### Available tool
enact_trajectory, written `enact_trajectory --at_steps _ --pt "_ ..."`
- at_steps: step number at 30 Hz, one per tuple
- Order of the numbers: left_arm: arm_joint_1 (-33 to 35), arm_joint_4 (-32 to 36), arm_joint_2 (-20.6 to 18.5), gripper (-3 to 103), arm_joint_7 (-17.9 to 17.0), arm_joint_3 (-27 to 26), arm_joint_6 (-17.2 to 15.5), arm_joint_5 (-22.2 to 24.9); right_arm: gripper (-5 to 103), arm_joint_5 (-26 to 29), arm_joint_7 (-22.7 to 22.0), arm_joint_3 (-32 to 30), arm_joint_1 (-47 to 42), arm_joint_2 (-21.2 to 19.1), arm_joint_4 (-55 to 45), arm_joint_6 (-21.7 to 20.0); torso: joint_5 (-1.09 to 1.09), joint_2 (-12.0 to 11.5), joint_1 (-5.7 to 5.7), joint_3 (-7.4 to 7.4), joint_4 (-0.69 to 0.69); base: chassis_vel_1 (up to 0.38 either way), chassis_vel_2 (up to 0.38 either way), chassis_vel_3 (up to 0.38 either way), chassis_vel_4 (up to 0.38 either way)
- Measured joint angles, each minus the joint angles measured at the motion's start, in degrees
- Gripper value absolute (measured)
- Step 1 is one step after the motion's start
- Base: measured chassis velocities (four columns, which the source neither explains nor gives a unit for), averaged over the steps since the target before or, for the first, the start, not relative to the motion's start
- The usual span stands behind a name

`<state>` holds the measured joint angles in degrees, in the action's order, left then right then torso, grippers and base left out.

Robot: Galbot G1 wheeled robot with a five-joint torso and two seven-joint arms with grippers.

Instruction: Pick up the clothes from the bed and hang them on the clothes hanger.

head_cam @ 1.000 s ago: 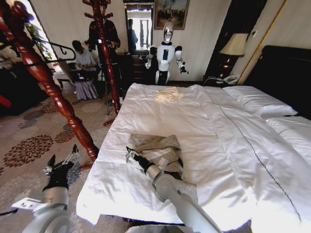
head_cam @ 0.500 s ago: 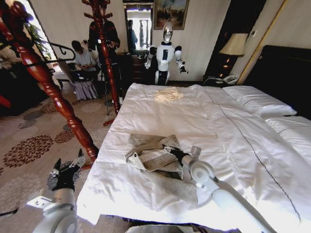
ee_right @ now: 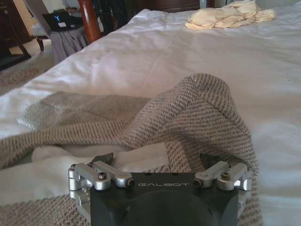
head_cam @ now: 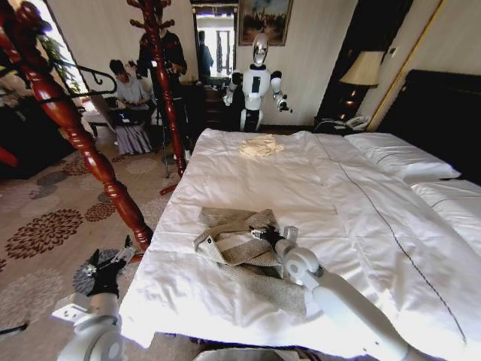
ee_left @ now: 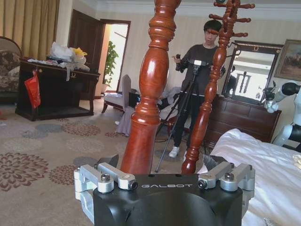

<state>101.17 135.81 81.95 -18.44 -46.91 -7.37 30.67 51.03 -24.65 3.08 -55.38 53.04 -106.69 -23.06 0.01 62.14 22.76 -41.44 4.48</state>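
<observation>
The clothes, a grey-beige herringbone jacket (head_cam: 234, 242) with white lining (ee_right: 70, 162), lie crumpled near the foot of the bed (head_cam: 316, 188) on its left side. My right gripper (head_cam: 264, 235) rests low over the jacket's middle; in the right wrist view the right gripper (ee_right: 156, 159) is open, with a raised fold of weave just beyond its fingers. My left gripper (head_cam: 111, 257) hangs open over the carpet beside the bed, and in its wrist view the left gripper (ee_left: 160, 161) faces a red wooden post (ee_left: 150, 89). A thin black clothes hanger (head_cam: 96, 75) hangs on the near stand.
Two turned red-brown coat stands rise left of the bed, one near (head_cam: 75, 135) and one farther back (head_cam: 164, 83). A pale cream garment (head_cam: 261, 145) lies at the bed's far end. Pillows (head_cam: 398, 158) and a dark headboard are to the right. Another robot (head_cam: 258, 83) stands behind.
My right gripper crossed from the jacket's left edge to its middle, its arm swinging right, and the jacket's left side bunched up. The left gripper sank slightly.
</observation>
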Motion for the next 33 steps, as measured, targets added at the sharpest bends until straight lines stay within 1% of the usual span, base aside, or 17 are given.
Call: enact_trajectory --at_steps 1,6,7,8,9,13,20,23,25,26,28,30,31,33 --pt "-0.1 0.0 0.0 100 -0.1 0.1 -0.1 0.0 100 -1.4 0.0 0.1 -0.8 -0.3 0.1 -0.4 0.01 0.0 0.00 0.00 0.00 0.000 0.000 0.000 0.000" --pt "0.0 0.1 -0.1 100 -0.1 0.2 -0.1 -0.1 100 -2.7 -1.0 -0.5 -2.8 -0.9 -0.2 -1.6 0.00 0.0 0.00 0.00 0.00 0.000 0.000 0.000 0.000" --pt "0.0 0.1 -0.3 100 -0.1 0.2 -0.1 -0.1 100 -2.6 -2.1 -0.8 -3.6 -1.2 -0.9 -2.6 0.00 0.0 0.00 0.00 0.00 0.000 0.000 0.000 0.000" --pt "0.0 0.1 -0.5 100 -0.2 0.1 -0.2 -0.1 100 -2.0 -3.3 -1.0 -4.4 -1.5 -1.7 -3.8 0.01 0.0 0.00 0.00 -0.01 0.000 0.000 0.000 0.000" --pt "0.0 0.1 -0.5 100 -0.2 0.1 -0.2 -0.1 100 -2.0 -3.3 -1.0 -4.4 -1.5 -1.7 -3.8 0.01 0.0 0.00 0.00 -0.01 0.000 0.000 0.000 0.000" --pt "0.0 0.5 -0.8 100 -0.3 -0.2 -0.3 -0.1 100 2.3 -8.2 -2.0 -7.3 -2.4 -5.3 -7.6 0.00 0.0 0.00 0.00 -0.01 0.000 0.000 0.000 0.000" --pt "0.1 0.9 -0.5 100 -0.5 -0.1 -0.4 -0.1 100 2.8 -9.4 -3.5 -10.0 -3.5 -10.3 -8.6 0.00 0.0 0.00 0.00 0.00 0.000 0.000 0.000 0.000" --pt "0.2 1.1 -0.4 100 -0.5 0.0 -0.5 -0.3 100 1.1 -8.5 -4.4 -10.3 -3.5 -11.2 -7.6 0.00 0.0 0.00 0.00 0.00 0.000 0.000 0.000 0.000" --pt "0.3 1.3 -0.2 100 -0.6 0.0 -0.5 -0.5 100 -3.0 -5.3 -5.5 -10.3 -3.4 -10.9 -3.9 0.00 0.0 0.00 0.00 -0.01 0.000 0.000 0.000 0.000" --pt "0.3 1.3 -0.2 100 -0.6 0.0 -0.5 -0.5 100 -3.0 -5.3 -5.5 -10.3 -3.4 -10.9 -3.9 0.00 0.0 0.00 0.00 -0.01 0.000 0.000 0.000 0.000" --pt "0.4 1.4 0.0 100 -0.6 0.1 -0.5 -0.9 100 -5.8 -2.0 -5.8 -10.0 -3.1 -9.9 -0.1 0.00 0.0 0.00 0.00 0.00 0.000 0.000 0.000 0.000" --pt "0.6 1.5 0.3 100 -0.6 0.2 -0.5 -1.2 100 -6.5 0.8 -5.6 -9.3 -2.8 -8.3 3.0 0.00 0.0 0.00 0.00 -0.01 0.000 0.000 0.000 0.000" --pt "0.6 1.5 0.3 100 -0.6 0.2 -0.5 -1.2 100 -6.5 0.8 -5.6 -9.3 -2.8 -8.3 3.0 0.00 0.0 0.00 0.00 -0.01 0.000 0.000 0.000 0.000" --pt "0.7 1.8 0.5 100 -0.7 0.3 -0.6 -1.3 100 -8.9 3.2 -5.0 -8.7 -2.5 -5.8 5.1 0.00 0.0 0.00 0.00 -0.01 0.000 0.000 0.000 0.000"
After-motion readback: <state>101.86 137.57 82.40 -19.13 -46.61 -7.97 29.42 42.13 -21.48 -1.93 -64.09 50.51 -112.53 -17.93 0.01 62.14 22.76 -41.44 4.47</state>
